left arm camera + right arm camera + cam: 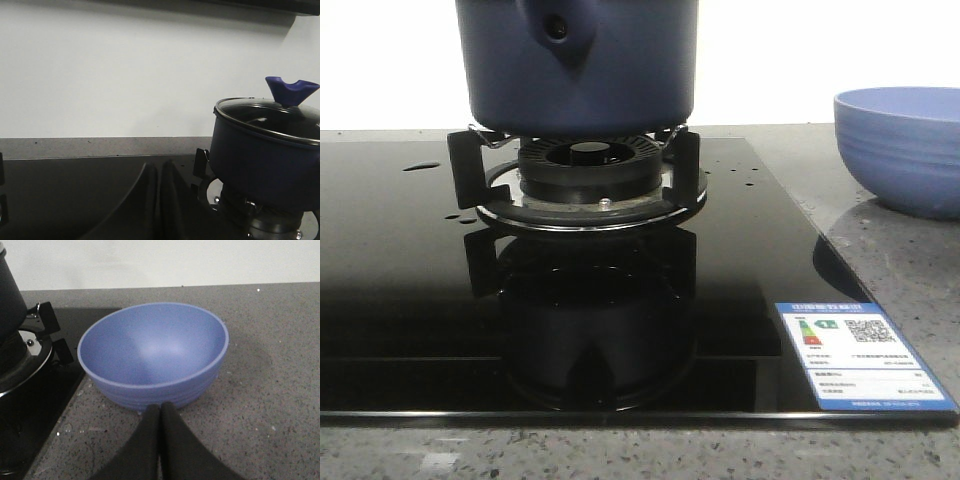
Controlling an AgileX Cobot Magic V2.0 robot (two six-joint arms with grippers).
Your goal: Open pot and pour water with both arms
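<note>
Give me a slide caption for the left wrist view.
Lidded navy pot on the burner, closed left end effector nearby.

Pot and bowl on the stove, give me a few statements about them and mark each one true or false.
1. The pot has its glass lid on. True.
2. The pot sits on the stone counter beside the stove. False: it rests on the burner stand on the black glass cooktop.
3. The bowl is full of water. False: the right wrist view shows it empty.
4. The bowl stands on the speckled counter, off the cooktop. True.
5. The left claw is clamped on the lid knob. False: its fingers are shut together, clear of the pot.
6. Drops of water lie on the cooktop. True.
</note>
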